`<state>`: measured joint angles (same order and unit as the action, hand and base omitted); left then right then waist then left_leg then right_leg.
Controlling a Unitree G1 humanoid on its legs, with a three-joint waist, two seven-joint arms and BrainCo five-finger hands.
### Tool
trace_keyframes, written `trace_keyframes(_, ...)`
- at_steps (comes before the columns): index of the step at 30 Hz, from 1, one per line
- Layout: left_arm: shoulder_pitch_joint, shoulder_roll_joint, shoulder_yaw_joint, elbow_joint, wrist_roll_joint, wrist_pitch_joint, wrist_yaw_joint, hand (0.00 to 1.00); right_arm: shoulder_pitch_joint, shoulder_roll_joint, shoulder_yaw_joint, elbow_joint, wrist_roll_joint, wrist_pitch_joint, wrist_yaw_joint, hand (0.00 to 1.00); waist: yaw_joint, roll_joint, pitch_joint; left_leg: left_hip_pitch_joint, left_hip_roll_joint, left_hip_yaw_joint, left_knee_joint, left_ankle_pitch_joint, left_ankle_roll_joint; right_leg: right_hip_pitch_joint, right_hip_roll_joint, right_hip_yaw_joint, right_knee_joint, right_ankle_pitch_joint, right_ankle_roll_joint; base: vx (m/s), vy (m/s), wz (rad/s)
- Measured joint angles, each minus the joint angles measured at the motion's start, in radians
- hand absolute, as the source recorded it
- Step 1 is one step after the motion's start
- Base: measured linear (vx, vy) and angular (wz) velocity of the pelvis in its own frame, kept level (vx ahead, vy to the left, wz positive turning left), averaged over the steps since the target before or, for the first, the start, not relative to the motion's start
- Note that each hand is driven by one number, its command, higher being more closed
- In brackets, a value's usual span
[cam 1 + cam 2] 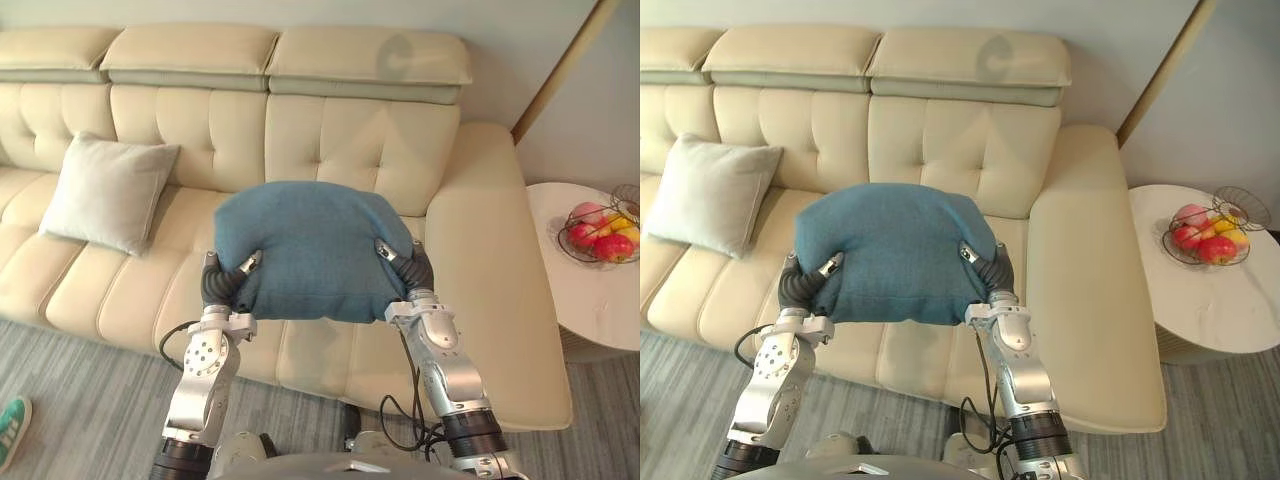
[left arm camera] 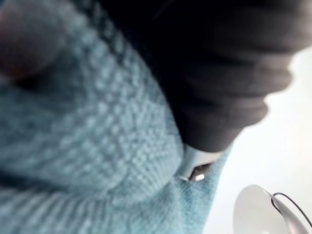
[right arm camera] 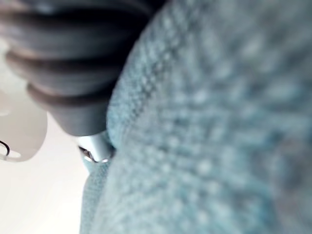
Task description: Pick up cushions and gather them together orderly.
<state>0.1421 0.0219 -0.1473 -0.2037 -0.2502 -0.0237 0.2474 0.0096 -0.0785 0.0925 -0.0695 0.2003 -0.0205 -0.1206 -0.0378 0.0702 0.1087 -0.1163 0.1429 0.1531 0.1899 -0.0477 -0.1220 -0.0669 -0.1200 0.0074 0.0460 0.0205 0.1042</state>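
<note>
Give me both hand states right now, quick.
Left hand: fingers curled onto the blue cushion, gripping its left edge.
Right hand: fingers curled onto the same cushion, gripping its right edge.

Home living room: cream tufted sofa (image 1: pixel 330 140) with a pale grey cushion (image 1: pixel 108 192), round white side table (image 1: pixel 590 305) carrying a wire fruit basket (image 1: pixel 562 238).

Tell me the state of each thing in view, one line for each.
blue cushion: held up over the sofa, between both hands.
left hand: shut on the blue cushion's left edge.
right hand: shut on its right edge.
grey cushion: leaning on the sofa's backrest, untouched.
wire basket: on the side table, holding fruit.
</note>
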Motion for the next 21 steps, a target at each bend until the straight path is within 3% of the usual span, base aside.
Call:
trace_keyframes(2,0.035,0.001,0.0,-0.006,0.0,0.001,0.0,1.0,0.025,0.004,0.016,0.0,-0.001,0.004,0.001,1.0,0.008,-0.008,0.002,0.03,-0.02,0.051,-0.011,-0.009,0.017,-0.003,-0.019,0.04,-0.019,0.024,0.002,-0.03,0.145,-0.53)
trace_keyframes(6,0.108,0.002,0.0,-0.042,0.005,0.001,0.0,1.0,0.057,0.023,0.033,0.0,-0.008,0.004,0.008,1.0,0.018,-0.026,-0.008,0.065,-0.021,0.122,-0.038,-0.021,0.017,-0.031,-0.012,0.112,-0.029,0.023,0.007,-0.06,0.035,-0.63)
trace_keyframes(9,0.113,0.002,-0.001,-0.043,0.017,0.001,-0.003,1.0,0.057,0.023,0.033,0.0,-0.01,0.005,0.008,1.0,0.003,-0.035,-0.012,0.065,-0.014,0.16,-0.039,-0.029,0.011,-0.063,0.003,0.168,-0.039,0.044,0.0,-0.06,-0.022,-0.51)
trace_keyframes(15,0.108,0.002,-0.001,-0.025,0.018,0.001,-0.013,1.0,0.057,0.018,0.034,0.029,-0.01,0.004,0.008,1.0,-0.005,-0.047,-0.019,0.062,-0.015,0.185,-0.037,-0.033,0.018,-0.075,0.009,0.213,-0.072,0.097,0.016,0.01,-0.006,-0.28)
trace_keyframes(21,0.048,0.018,0.019,0.044,0.019,0.001,0.004,1.0,-0.014,0.005,0.068,0.152,-0.01,0.003,0.005,1.0,0.012,-0.05,-0.019,-0.015,-0.018,0.191,-0.028,-0.024,0.024,-0.151,0.006,0.226,-0.075,0.125,0.016,-0.05,-0.01,-0.04)
